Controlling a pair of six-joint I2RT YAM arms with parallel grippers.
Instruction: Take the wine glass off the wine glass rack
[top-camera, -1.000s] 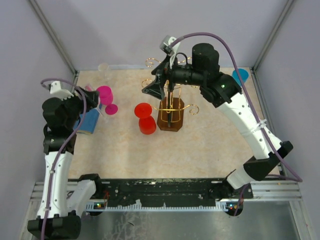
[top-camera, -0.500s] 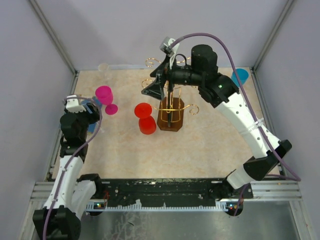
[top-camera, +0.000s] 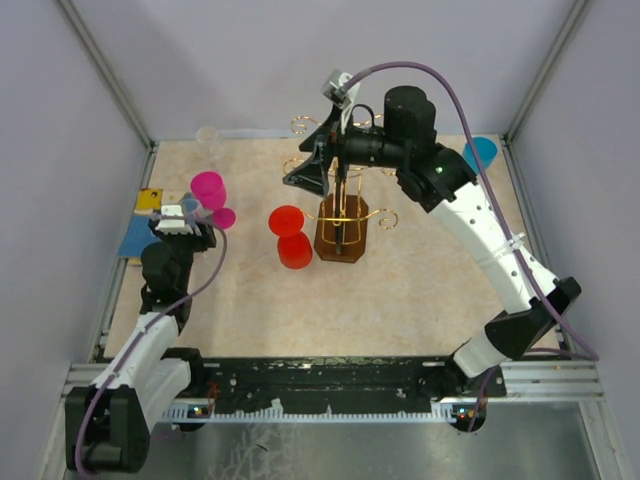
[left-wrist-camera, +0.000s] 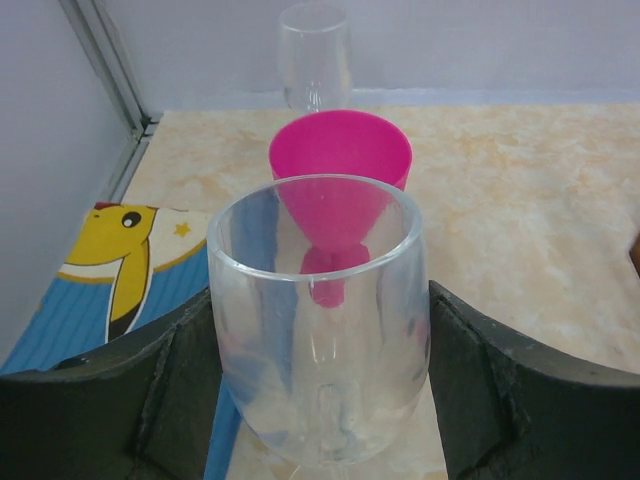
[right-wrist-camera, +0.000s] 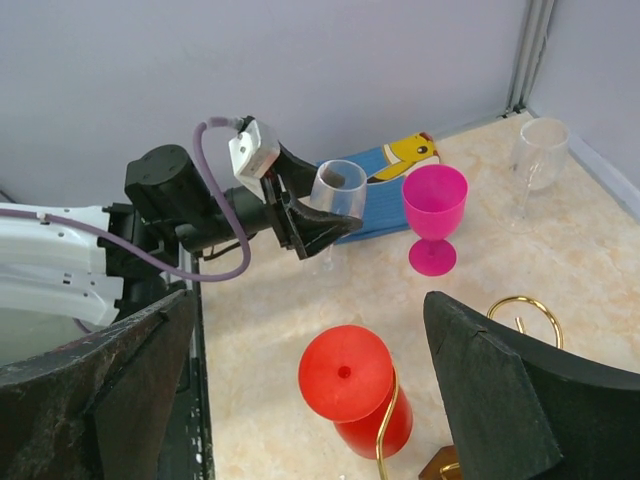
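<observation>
The wine glass rack (top-camera: 340, 232) stands mid-table: gold wire arms on a dark brown base. A red wine glass (top-camera: 291, 237) is upside down at its left side, against a gold arm (right-wrist-camera: 388, 425); it also shows in the right wrist view (right-wrist-camera: 348, 378). My right gripper (top-camera: 312, 172) is open and empty high over the rack, fingers spread. My left gripper (top-camera: 188, 213) is shut on a clear wine glass (left-wrist-camera: 318, 330) at the table's left, gripping its bowl; the right wrist view shows this glass (right-wrist-camera: 338, 190) upright.
A pink wine glass (top-camera: 210, 193) stands just beyond my left gripper. Another clear glass (top-camera: 208, 138) stands at the back left corner. A blue mat with a yellow figure (top-camera: 140, 225) lies by the left edge. A blue object (top-camera: 480, 152) sits at the back right.
My left arm has dropped and drawn back toward the near side with the clear glass, uncovering the blue mat. My right gripper has stayed over the rack.
</observation>
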